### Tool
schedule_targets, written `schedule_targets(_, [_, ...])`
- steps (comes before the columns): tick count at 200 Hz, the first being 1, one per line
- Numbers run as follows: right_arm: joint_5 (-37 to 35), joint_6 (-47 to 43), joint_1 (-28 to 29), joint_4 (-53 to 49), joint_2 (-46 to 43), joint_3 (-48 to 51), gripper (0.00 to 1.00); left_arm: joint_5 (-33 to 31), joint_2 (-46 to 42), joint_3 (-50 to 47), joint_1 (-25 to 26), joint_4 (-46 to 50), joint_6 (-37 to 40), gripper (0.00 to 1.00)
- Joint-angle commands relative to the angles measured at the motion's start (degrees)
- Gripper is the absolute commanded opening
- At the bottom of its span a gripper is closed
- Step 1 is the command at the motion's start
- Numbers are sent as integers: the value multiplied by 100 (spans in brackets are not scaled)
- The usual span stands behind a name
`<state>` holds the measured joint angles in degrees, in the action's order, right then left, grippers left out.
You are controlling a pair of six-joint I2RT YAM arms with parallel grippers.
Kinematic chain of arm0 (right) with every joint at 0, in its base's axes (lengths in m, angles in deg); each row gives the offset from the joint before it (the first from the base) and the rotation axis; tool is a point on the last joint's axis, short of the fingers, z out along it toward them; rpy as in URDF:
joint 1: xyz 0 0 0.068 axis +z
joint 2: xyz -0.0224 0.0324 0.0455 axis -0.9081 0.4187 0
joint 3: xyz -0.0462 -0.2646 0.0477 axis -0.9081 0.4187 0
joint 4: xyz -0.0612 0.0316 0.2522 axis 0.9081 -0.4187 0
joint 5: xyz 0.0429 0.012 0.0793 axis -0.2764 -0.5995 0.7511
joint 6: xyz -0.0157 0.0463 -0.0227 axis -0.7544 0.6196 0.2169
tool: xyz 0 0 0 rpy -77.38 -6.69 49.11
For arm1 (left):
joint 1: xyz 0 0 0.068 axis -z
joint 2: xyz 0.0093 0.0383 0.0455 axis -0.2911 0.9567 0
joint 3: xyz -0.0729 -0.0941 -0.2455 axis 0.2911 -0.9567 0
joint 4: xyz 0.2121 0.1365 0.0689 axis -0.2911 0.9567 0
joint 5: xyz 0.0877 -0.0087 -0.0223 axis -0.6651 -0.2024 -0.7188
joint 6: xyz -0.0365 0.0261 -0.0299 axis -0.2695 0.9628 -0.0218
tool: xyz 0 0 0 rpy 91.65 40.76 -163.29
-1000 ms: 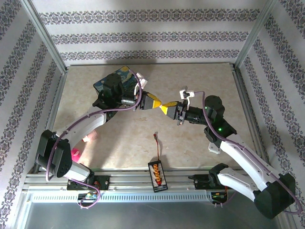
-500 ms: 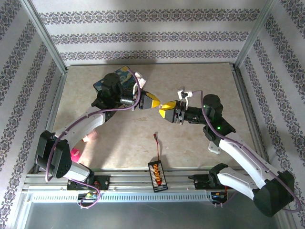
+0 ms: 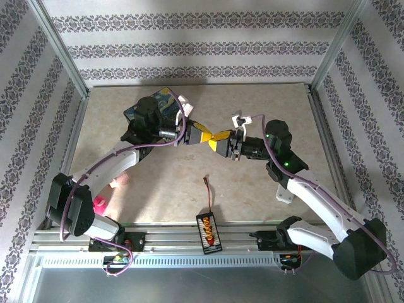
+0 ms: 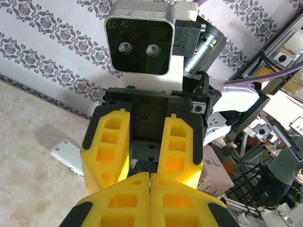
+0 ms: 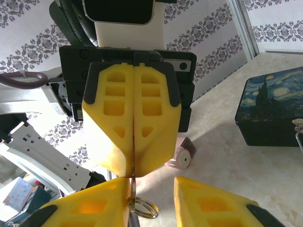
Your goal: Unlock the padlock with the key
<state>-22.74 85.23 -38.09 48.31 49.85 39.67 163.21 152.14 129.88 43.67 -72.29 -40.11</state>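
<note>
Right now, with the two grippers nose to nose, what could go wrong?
The left gripper is shut on a thin metal piece right at its fingertips, so a nudge could pull it free. Its wire ring hangs close to one finger of the open right gripper, so closing may catch the ring instead.

No text, labels or numbers legible from here. Connector board (image 3: 208, 231) at the table's near edge: any print too small to read. Painted box (image 5: 270, 106): picture only.
</note>
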Motion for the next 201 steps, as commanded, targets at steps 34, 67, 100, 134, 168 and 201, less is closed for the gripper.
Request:
schedule_targets(34, [42, -68, 12, 230, -159, -69, 10, 220, -168, -26, -70, -134, -6, 0])
schedule_targets(67, [-161, 11, -17, 200, -276, -22, 0, 184, -153, -30, -71, -142, -75, 0])
schedule_targets(100, [-342, 124, -69, 61, -349, 13, 0, 47, -152, 1, -72, -136, -141, 21])
schedule_targets(134, [-26, 296, -166, -91, -179, -41, 0, -209, -184, 33, -130, -188, -262, 52])
schedule_targets(168, [-120, 400, -193, -155, 11, -38, 0, -978, -465, -85, -293, -168, -309, 82])
schedule_targets(201, [-519, 283, -202, -366, 65, -39, 0, -2931, -1142, -158, -372, 1279, 501, 99])
